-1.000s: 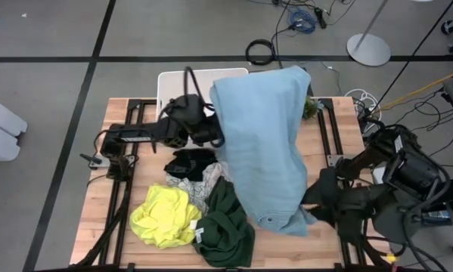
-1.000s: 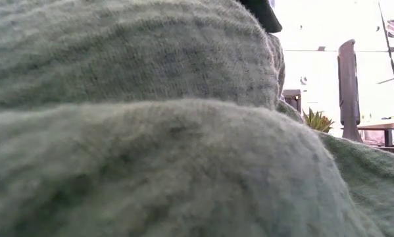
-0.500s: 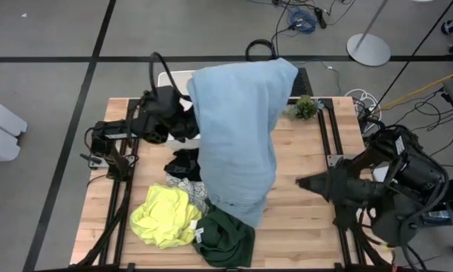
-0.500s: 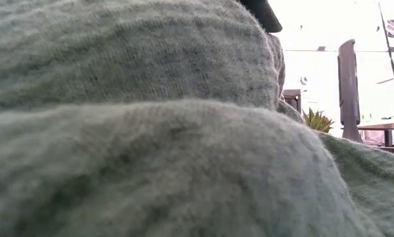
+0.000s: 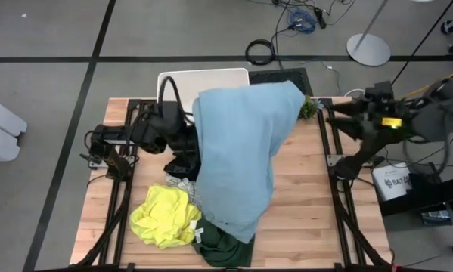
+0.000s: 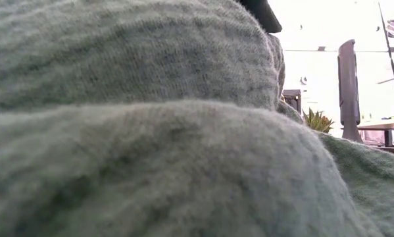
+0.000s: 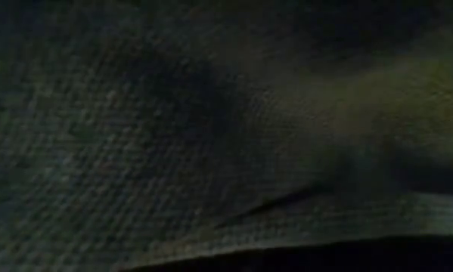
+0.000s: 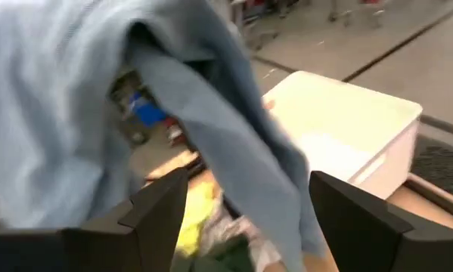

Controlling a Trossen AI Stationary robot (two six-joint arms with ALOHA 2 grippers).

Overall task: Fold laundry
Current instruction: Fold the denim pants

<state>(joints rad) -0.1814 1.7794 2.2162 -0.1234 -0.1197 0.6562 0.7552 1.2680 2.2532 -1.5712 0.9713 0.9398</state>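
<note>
1. No garment is seen folded from above: the light blue garment (image 5: 237,159) is held aloft and draped over the left gripper (image 5: 187,136), whose fingers are covered, so whether it is clamped on the cloth cannot be told. The bright yellow garment (image 5: 164,215), the dark green garment (image 5: 224,248), the black garment (image 5: 183,164) and the white patterned garment (image 5: 182,187) lie crumpled on the wooden table (image 5: 305,196). The whole task is judged to be left. The right gripper (image 5: 338,119) is raised at the table's far right corner. A white bin (image 5: 203,78) stands at the far edge, on a grey floor with cables.
2. The low view is filled by green cloth (image 6: 131,131); a bright room and a small plant (image 6: 317,120) are seen behind.
3. Only dark knit fabric (image 7: 211,136) is shown by the left wrist view.
4. In the right wrist view, the right gripper (image 8: 249,211) is spread wide and empty, facing the hanging light blue garment (image 8: 67,98) and the white bin (image 8: 347,136).
</note>
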